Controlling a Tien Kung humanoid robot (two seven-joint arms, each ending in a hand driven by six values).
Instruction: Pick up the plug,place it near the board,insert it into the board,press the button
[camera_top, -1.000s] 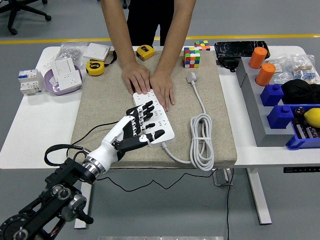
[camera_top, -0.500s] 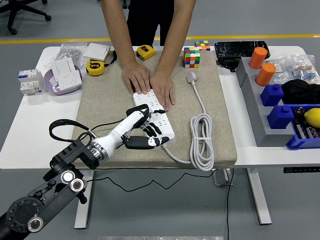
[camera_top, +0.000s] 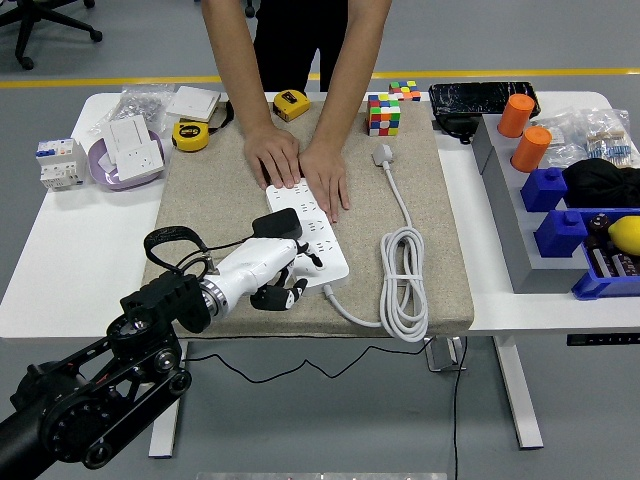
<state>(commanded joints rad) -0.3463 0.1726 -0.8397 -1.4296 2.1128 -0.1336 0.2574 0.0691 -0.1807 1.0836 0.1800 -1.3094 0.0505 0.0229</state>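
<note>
The white power strip board (camera_top: 318, 243) lies on the beige mat (camera_top: 200, 200). A person's two hands (camera_top: 300, 168) press flat on its far end. A black plug (camera_top: 277, 222) stands on the board's left side, and its black cable (camera_top: 190, 262) runs off to the left. My left hand (camera_top: 282, 295) lies at the board's near left edge, just below the plug, with its white back up. Its black fingers (camera_top: 268, 297) are curled under and hold nothing that I can see. Whether the thumb touches the plug is unclear.
The board's white cord (camera_top: 405, 272) lies coiled on the mat's right, ending in a white plug (camera_top: 383, 155). Rubik's cubes (camera_top: 383, 113), tape measures (camera_top: 190, 135), a socket on a purple plate (camera_top: 128, 150), orange cylinders (camera_top: 530, 148) and blue bins (camera_top: 575, 235) ring the mat.
My left hand, spread over the board a second ago, has turned, pulled back toward the near edge and curled its fingers. The black plug now shows standing on the board.
</note>
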